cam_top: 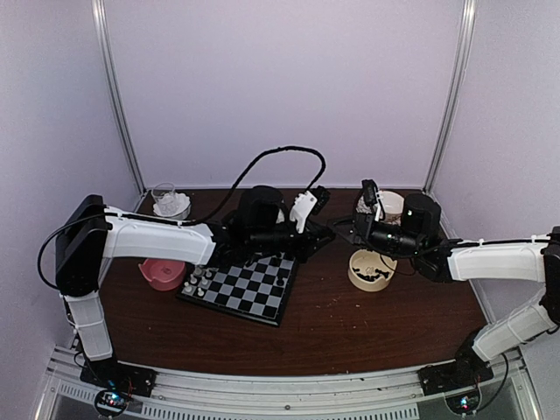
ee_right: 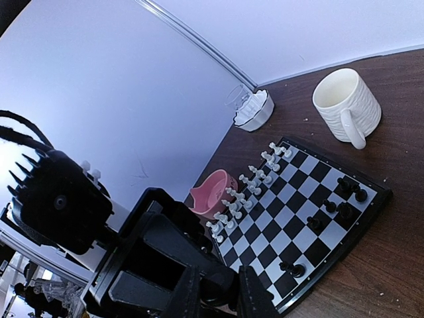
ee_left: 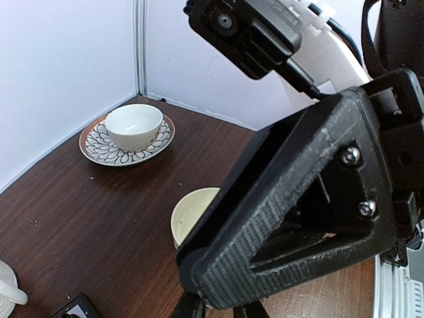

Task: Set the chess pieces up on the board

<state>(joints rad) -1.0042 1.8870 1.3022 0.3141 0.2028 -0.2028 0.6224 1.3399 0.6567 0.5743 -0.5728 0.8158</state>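
Note:
The board (cam_top: 262, 296) (ee_right: 311, 199) lies at mid-table. White chess pieces (cam_top: 199, 282) (ee_right: 248, 185) stand in two rows along its left edge. A few black ones (ee_right: 344, 195) stand at the opposite edge. My left gripper (cam_top: 319, 230) (ee_left: 220, 310) and right gripper (cam_top: 357, 229) (ee_right: 218, 295) meet tip to tip above the table, between the board and a cream bowl (cam_top: 372, 269). The right fingers are shut on a small dark lump, seemingly a black chess piece. The left fingers (ee_left: 189, 308) flank the right gripper's tip, and whether they grip anything is hidden.
The cream bowl (ee_left: 189, 215) holds a few dark bits. A cup on a patterned saucer (ee_left: 132, 129) (cam_top: 389, 206) stands at the back right. A pink bowl (cam_top: 164, 273) sits left of the board. Behind it are a glass dish (cam_top: 171, 203) and a white mug (ee_right: 344, 106).

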